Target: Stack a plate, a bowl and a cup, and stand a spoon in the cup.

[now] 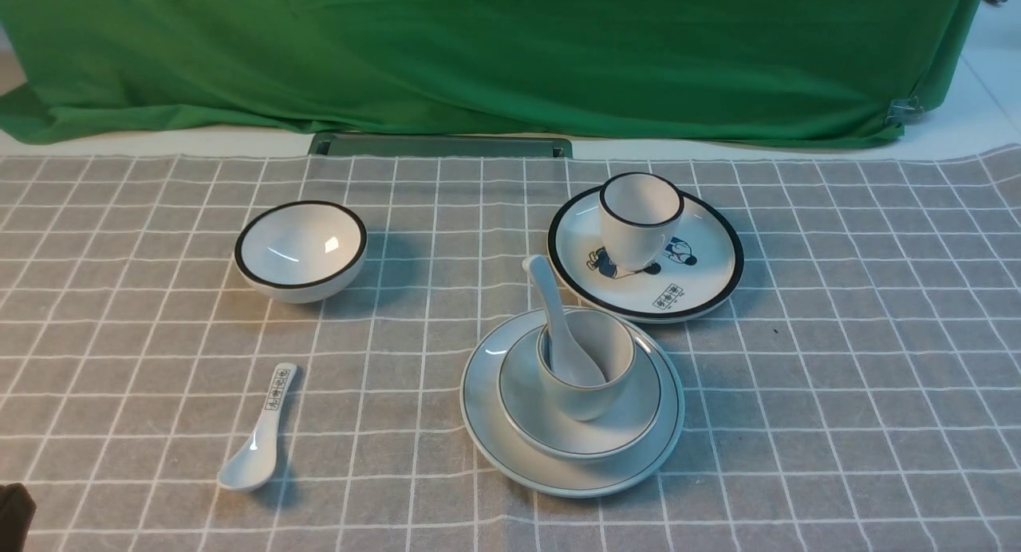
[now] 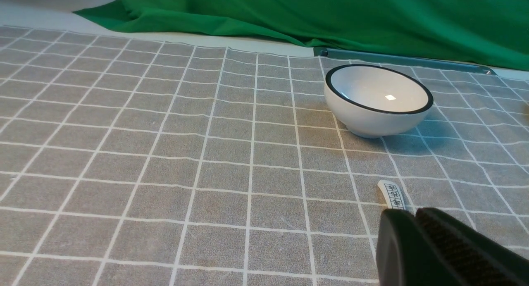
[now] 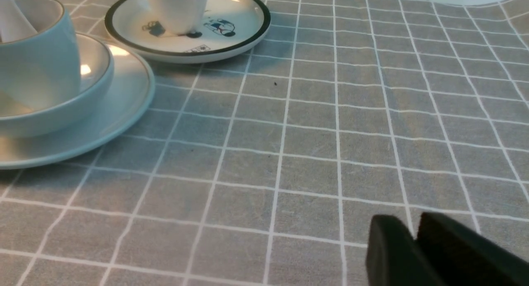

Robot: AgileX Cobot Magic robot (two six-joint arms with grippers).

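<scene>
The pale plate lies at the front centre of the cloth. On it sits the shallow bowl, and the cup stands in the bowl. The plain white spoon leans in the cup with its handle up and to the left. The right wrist view shows the same plate, bowl, cup and spoon, well away from my right gripper. That gripper's tips stand slightly apart over bare cloth and hold nothing. My left gripper is shut and empty, well above the cloth.
A black-rimmed bowl stands at the left. A spoon with printed characters lies in front of it, its handle end just beyond my left fingertips. A cartoon plate carrying a black-rimmed cup sits behind the stack. Green cloth hangs at the back.
</scene>
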